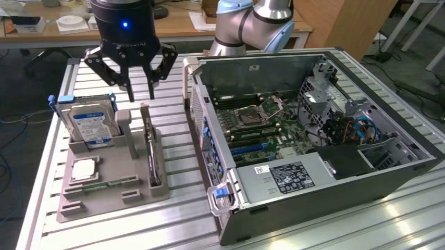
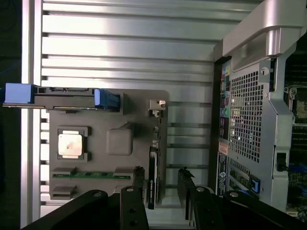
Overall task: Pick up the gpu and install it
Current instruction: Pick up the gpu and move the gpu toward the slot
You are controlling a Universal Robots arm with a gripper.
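The gpu (image 1: 152,156) is a thin dark card standing on edge in a slot at the side of the grey holder (image 1: 111,197) nearest the computer case. My gripper (image 1: 140,97) hangs open above the far end of that slot, clear of the card and with nothing between its fingers. From the wrist view the gpu (image 2: 152,179) shows edge-on as a dark strip, and it lies in line with the gap of my gripper (image 2: 161,173), nearer to one finger.
The holder also carries a silver hard drive (image 1: 88,124) in a blue bracket, a processor chip (image 1: 83,170) and a green memory stick (image 1: 108,183). An open computer case (image 1: 389,172) with its motherboard (image 1: 268,127) lies at the exterior view's right on the slatted metal table (image 1: 174,229).
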